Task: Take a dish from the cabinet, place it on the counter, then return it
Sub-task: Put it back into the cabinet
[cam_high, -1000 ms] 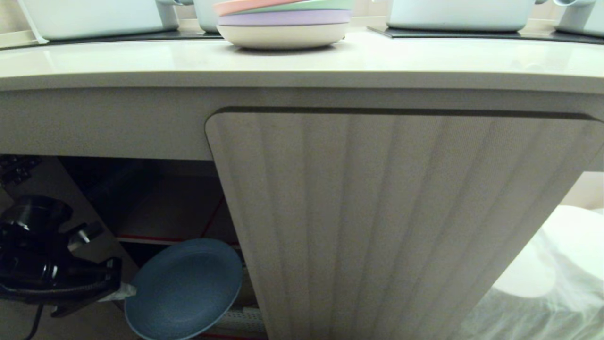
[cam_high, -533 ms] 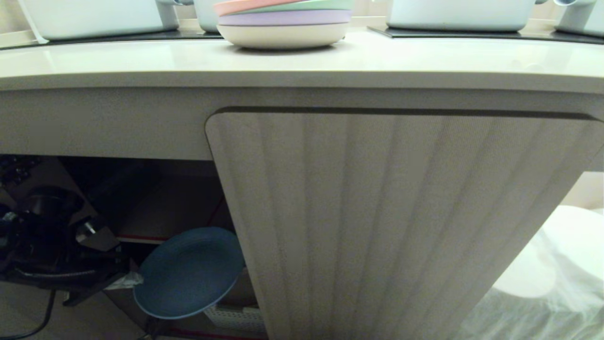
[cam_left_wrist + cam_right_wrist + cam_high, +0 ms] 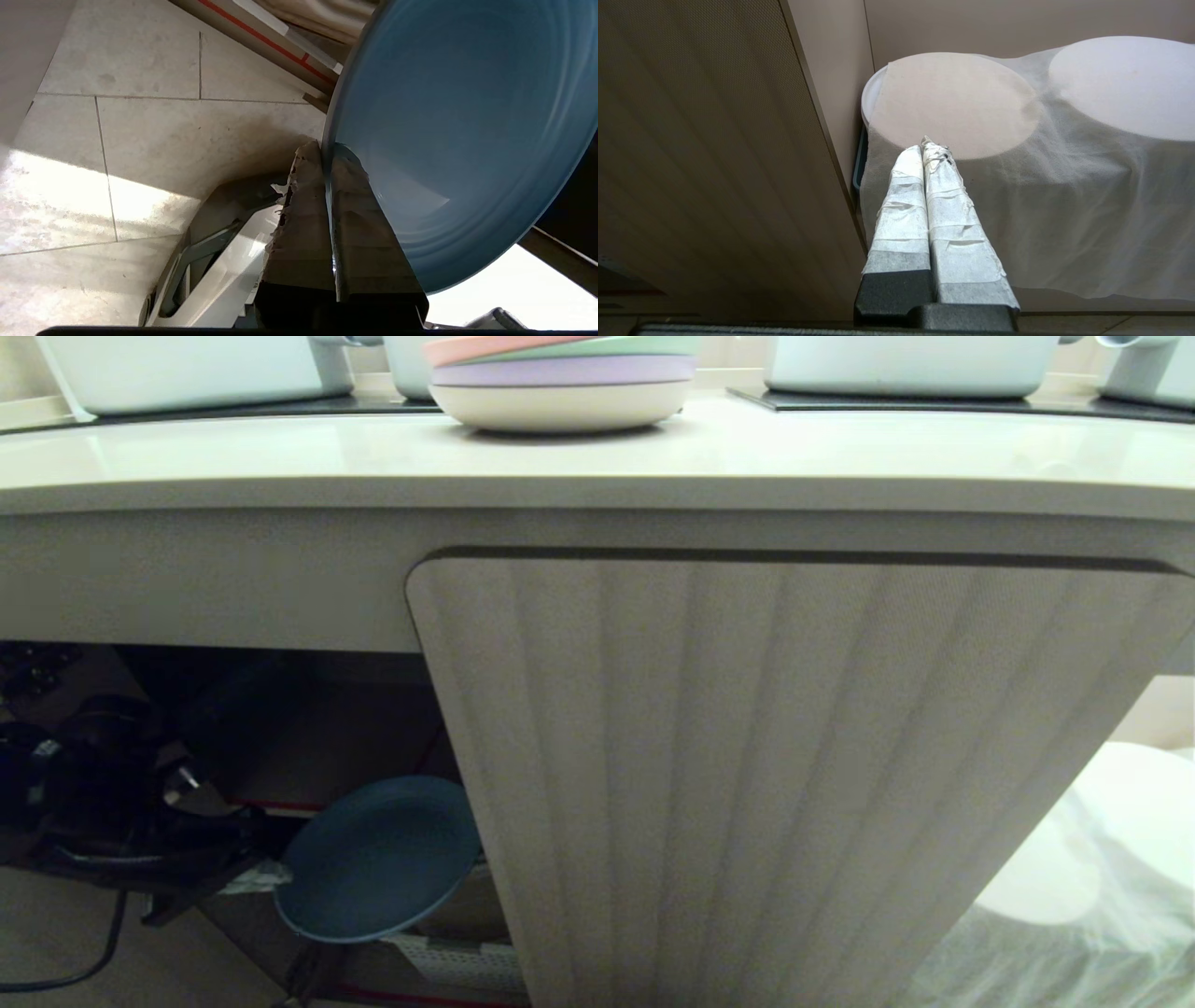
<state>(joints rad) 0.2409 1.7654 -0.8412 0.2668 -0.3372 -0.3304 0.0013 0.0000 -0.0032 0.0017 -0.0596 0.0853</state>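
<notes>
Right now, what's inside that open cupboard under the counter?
The left gripper holds a blue dish by its rim at the cabinet opening. A red-edged shelf shows behind; deeper in is dark, and the closed door hides the rest.

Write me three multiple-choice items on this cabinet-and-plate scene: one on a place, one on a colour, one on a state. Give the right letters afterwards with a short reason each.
1. Where is the stack of pastel plates?
A. on the counter
B. inside the cabinet
C. on the floor

2. What colour is the dish in the left gripper?
A. pink
B. blue
C. white

3. How is the right gripper?
A. shut on a cup
B. wide open
C. shut, holding nothing

Answers:
1 A: the head view shows the stack standing on the countertop, above the ribbed cabinet door.
2 B: both the head view and the left wrist view show a plain blue plate, its rim pinched between the fingers.
3 C: in the right wrist view its taped fingers lie pressed together with nothing between them.
</notes>
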